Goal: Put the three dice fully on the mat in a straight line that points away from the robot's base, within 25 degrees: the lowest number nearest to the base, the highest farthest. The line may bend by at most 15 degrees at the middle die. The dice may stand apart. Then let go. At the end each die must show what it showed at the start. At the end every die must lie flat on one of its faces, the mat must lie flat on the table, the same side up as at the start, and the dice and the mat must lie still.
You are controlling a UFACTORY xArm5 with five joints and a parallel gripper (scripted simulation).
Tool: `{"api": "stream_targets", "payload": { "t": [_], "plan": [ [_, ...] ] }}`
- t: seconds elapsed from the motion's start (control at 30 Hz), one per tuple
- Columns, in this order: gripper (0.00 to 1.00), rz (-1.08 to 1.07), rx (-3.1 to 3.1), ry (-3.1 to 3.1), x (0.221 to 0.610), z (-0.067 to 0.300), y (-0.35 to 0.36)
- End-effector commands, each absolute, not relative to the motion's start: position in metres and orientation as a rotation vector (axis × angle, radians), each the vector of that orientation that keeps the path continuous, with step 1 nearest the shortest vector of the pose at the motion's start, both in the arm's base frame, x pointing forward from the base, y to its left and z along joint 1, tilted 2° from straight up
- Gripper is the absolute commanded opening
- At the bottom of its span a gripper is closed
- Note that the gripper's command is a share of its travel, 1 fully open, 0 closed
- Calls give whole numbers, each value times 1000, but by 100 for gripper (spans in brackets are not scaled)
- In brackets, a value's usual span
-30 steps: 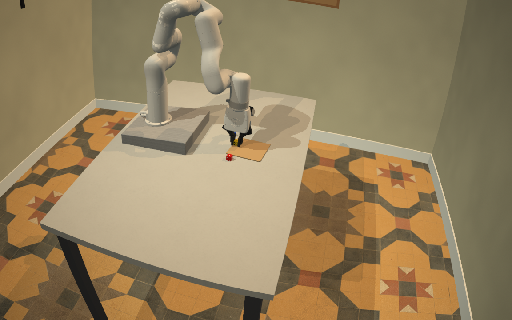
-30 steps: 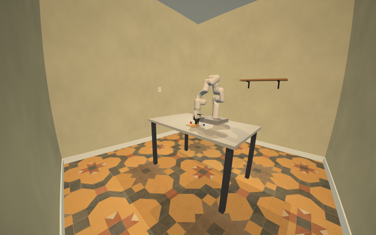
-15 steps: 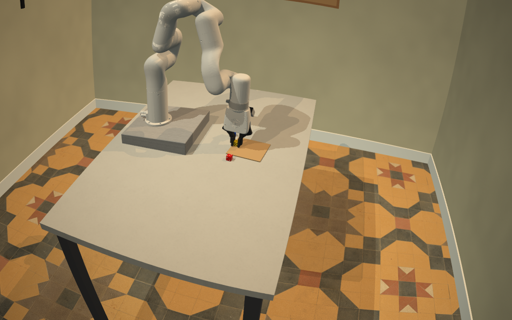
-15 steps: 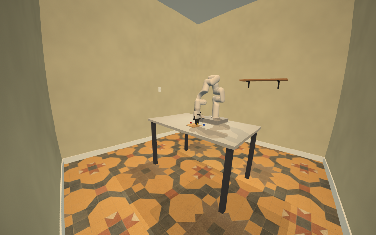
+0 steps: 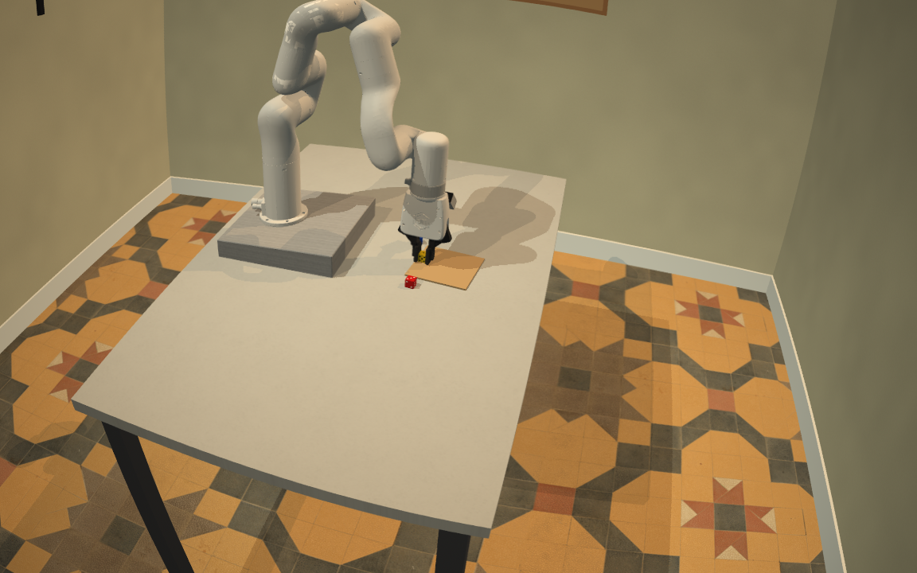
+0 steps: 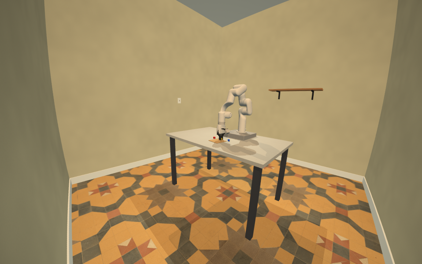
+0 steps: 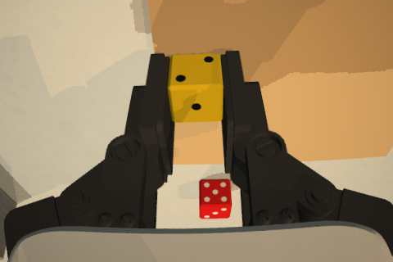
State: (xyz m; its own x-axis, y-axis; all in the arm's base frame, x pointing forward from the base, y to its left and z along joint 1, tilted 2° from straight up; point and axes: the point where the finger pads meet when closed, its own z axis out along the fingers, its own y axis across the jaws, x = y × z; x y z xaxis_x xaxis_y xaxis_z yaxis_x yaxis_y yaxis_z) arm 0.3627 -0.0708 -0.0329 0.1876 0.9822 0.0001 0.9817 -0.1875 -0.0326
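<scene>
"Yellow plastic-looking die first. Where is it?"

"Pinched between the black fingers of the grey-and-black gripper, which stand narrow against its two sides. Two pips on top, one on the side facing the wrist camera."

"Is it touching the flat, orange-tan rectangular mat?"

"It's over the mat, near an edge. Whether it touches, I can't tell."

"And the red cube-shaped die with white pips?"

"Off the mat, just beside it on the pale grey table. Five on top, three on the side."

"The small blue die?"

"Off the mat too, on the other side from red. The gripper mostly hides it from the top view, and its number is too small to read."

"Further back?"

"The white jointed arm rises from a low grey block. Beyond are plain olive-beige walls."
</scene>
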Motion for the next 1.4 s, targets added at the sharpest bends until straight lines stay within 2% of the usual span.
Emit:
{"api": "stream_targets", "payload": {
  "t": [0.0, 0.8, 0.83, 0.9, 0.93, 1.07, 1.1, 1.17, 1.2, 1.27, 1.3, 1.37],
  "plan": [
    [15, 29, -2403, -1988, 364, -32, -71],
    [15, 29, -2403, -1988, 364, -32, -71],
    [19, 29, -2403, -1988, 364, -32, -71],
    [19, 29, -2403, -1988, 364, -32, -71],
    [23, 29, -2403, -1988, 364, -32, -71],
    [23, 29, -2403, -1988, 364, -32, -71],
    [28, 29, -2403, -1988, 364, -32, -71],
    [28, 29, -2403, -1988, 364, -32, -71],
    [32, 29, -2403, -1988, 364, -32, -71],
    [32, 29, -2403, -1988, 364, -32, -71],
    [36, 29, -2403, -1988, 364, -32, -71],
    [36, 29, -2403, -1988, 364, -32, -71]
  ]
}}
